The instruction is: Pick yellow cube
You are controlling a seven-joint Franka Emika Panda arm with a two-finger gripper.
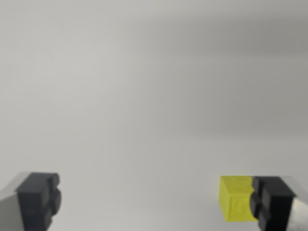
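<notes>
Closest in, at the bottom of the wrist view, the gripper [154, 202] stands wide open, with nothing between its two dark pads but the yellow cube and pale surface. The finger on the wrist view's left [39, 199] sits in the lower left corner, its base cut off by the frame edge. The finger on the wrist view's right [272, 202] sits in the lower right corner, likewise cut off at the bottom.

The yellow cube [236, 198] lies just inside that right-hand finger, its right edge meeting or slipping behind the dark pad; whether the two truly touch cannot be told. The cube's lower edge sits near the bottom of the frame, and its top face and one side face are both visible. It is not clamped: the left finger is well apart from it, leaving a broad open stretch between.

Beyond the fingers, the grey-white table [154, 120] runs on bare and even. A faint, soft band crosses the middle distance, and the far part is blurred, so no edge of the surface can be made out.
</notes>
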